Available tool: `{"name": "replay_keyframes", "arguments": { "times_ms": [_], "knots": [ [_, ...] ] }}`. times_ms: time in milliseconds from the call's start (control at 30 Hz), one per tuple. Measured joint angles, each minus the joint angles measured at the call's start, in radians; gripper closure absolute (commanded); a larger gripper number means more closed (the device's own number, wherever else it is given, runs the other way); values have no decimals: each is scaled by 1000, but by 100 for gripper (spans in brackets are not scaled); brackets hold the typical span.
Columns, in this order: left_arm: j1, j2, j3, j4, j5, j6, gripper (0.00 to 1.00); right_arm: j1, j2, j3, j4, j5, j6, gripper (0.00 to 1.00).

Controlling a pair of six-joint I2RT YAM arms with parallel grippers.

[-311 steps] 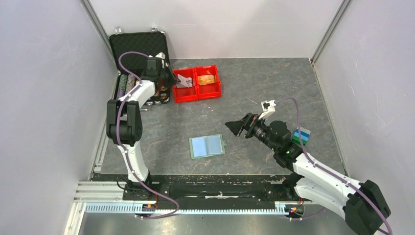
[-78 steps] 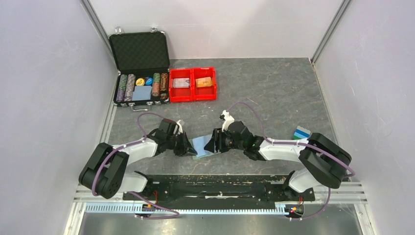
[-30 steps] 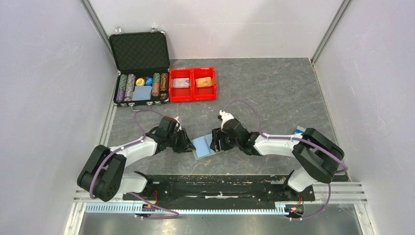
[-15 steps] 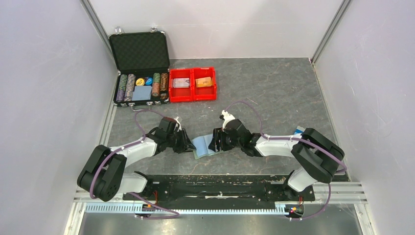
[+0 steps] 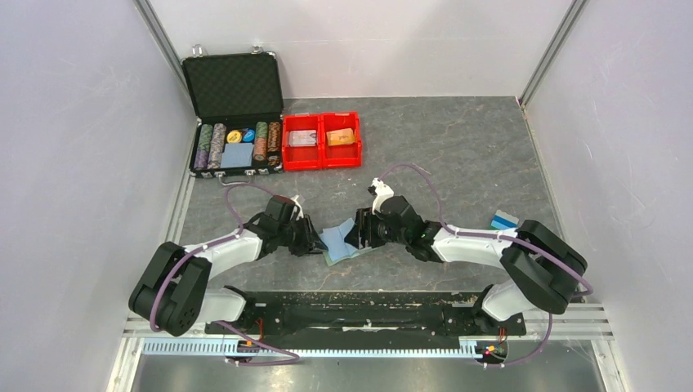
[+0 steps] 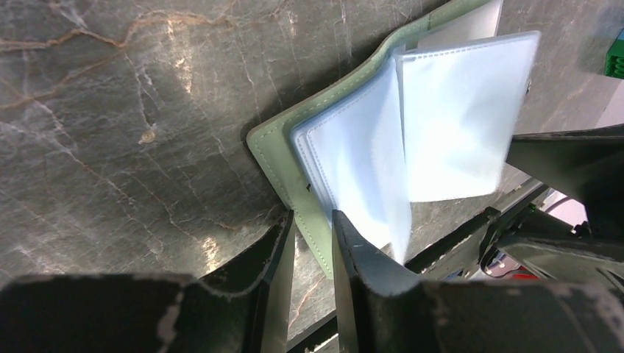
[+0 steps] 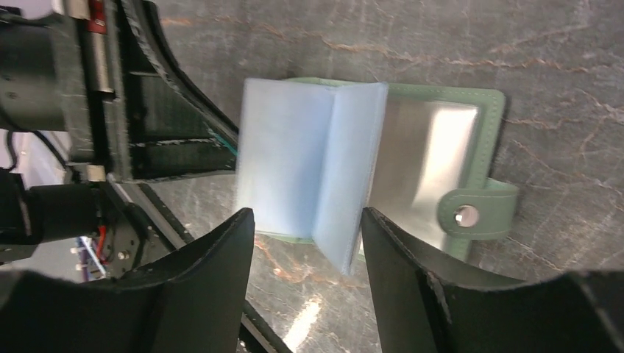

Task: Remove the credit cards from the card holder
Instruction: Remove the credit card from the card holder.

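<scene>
The card holder (image 5: 340, 246) lies open on the table between my two grippers, grey-green with pale blue clear pockets. My left gripper (image 5: 315, 243) stands at its left edge (image 6: 274, 147). Its jaws (image 6: 313, 220) are a narrow gap apart and straddle that edge, one finger on the pockets and one on the table. My right gripper (image 7: 305, 215) is open, and one pocket leaf (image 7: 353, 169) stands up between its fingers against the tip of one. Two small paper stacks, a whitish one (image 5: 301, 139) and an orange one (image 5: 342, 136), lie in the red bin.
The red bin (image 5: 323, 157) and the open black poker-chip case (image 5: 235, 90) stand at the back left. A small blue and green object (image 5: 504, 220) lies on the right. The metal rail (image 5: 351, 310) with the arm bases runs just in front of the card holder.
A pocket leaf has risen from the flat card holder and stands between my right fingers, which have closed in a little. My left gripper has moved to the left edge.
</scene>
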Motion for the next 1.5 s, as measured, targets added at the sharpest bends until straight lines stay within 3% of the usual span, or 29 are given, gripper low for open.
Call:
{"name": "replay_keyframes", "arguments": {
  "times_ms": [500, 900, 1067, 1200, 1500],
  "knots": [
    [-5, -21, 10, -52, 21, 0, 64, 16, 2, 0, 74, -97, 19, 50],
    [-5, -177, 96, -211, -54, 1, 62, 27, 43, 1, 72, -144, 14, 51],
    [-5, -187, 97, -210, -43, 1, 68, 18, 43, 15, 40, -143, -27, 54],
    [-5, -139, 97, -187, -19, 1, 72, -14, 51, 36, 15, -146, -60, 66],
    [-5, -20, 87, -42, 56, 0, 80, -86, 135, 97, -25, -206, -124, 67]
  ]
}}
